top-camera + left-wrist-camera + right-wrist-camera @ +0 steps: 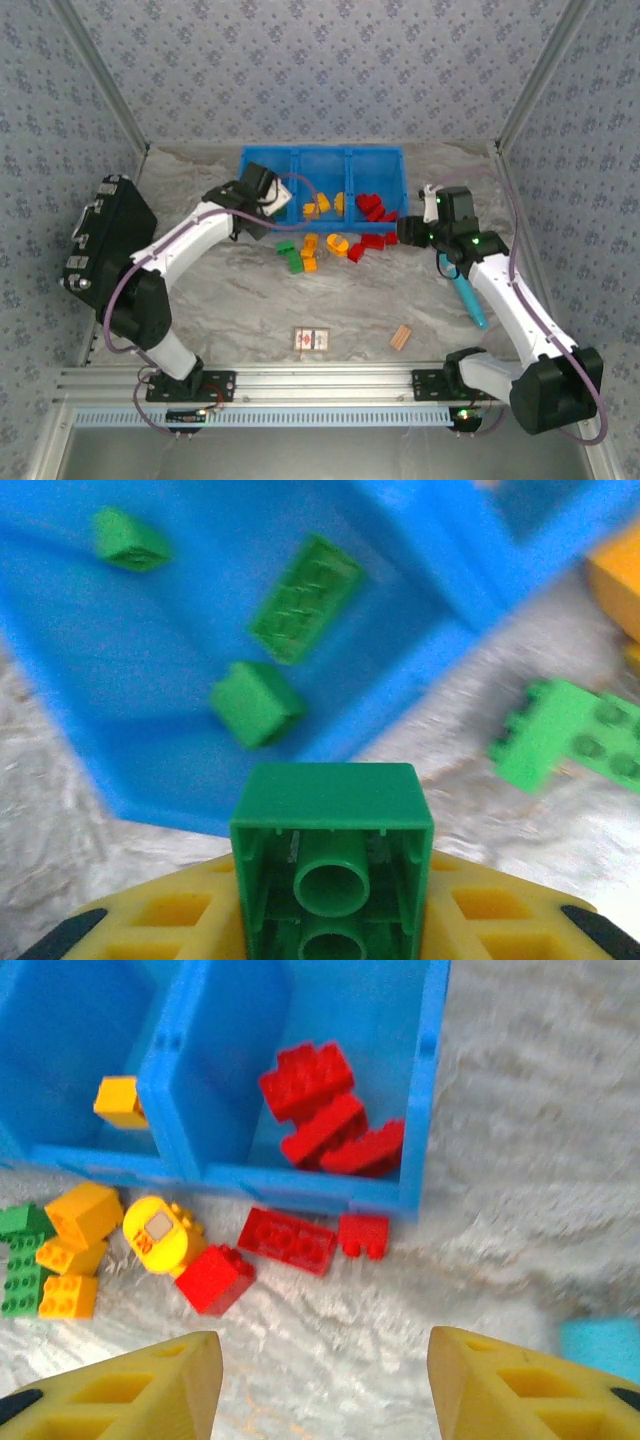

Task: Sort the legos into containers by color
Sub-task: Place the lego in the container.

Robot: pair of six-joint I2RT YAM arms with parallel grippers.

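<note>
About ten small plastic bricks (287, 1241) are left outside the joined blue plastic bins (322, 152); one green brick (333, 860) is gripped by the left fingers (160, 920), the right fingers (130, 1390) parted, empty.

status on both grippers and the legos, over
Left gripper shut on green brick, by left bin. Right gripper open, above red bricks on table. Nothing blocking.
</note>
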